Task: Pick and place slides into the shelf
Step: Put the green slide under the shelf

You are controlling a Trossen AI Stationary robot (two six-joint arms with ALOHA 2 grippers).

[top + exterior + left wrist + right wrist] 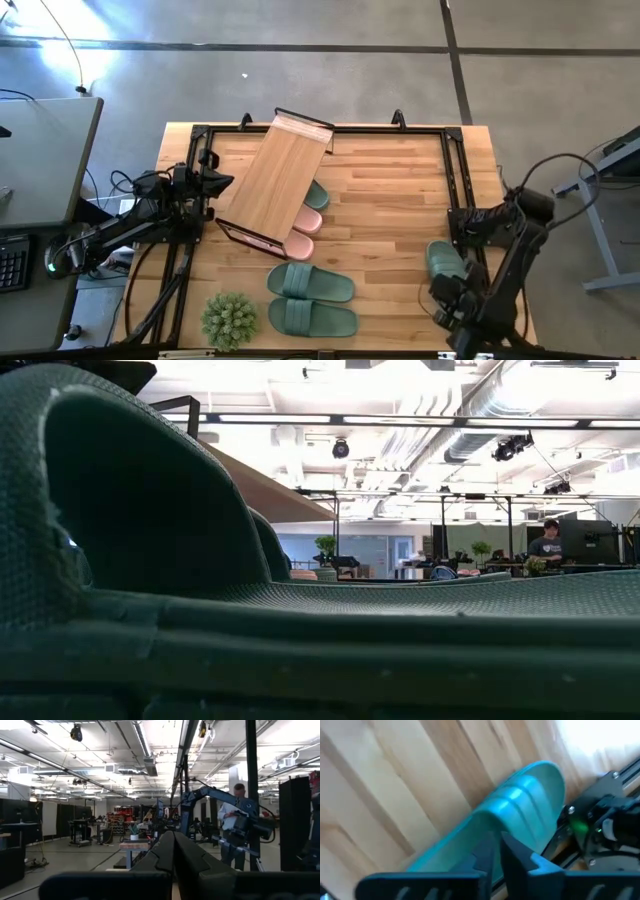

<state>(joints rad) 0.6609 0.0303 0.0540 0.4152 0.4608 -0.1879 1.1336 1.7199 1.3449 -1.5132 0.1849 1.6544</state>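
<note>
Above green slide, right fingers slightly open over wood tabletop; left fingers together.

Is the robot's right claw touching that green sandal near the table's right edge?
Cannot tell. In the right wrist view the right gripper overlaps the green slide, but no contact or gap shows plainly.

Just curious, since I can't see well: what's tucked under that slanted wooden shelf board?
Poking out from under the shelf: pink slides and the tip of a green slide. The board hides the rest of them and whatever lies deeper.
</note>
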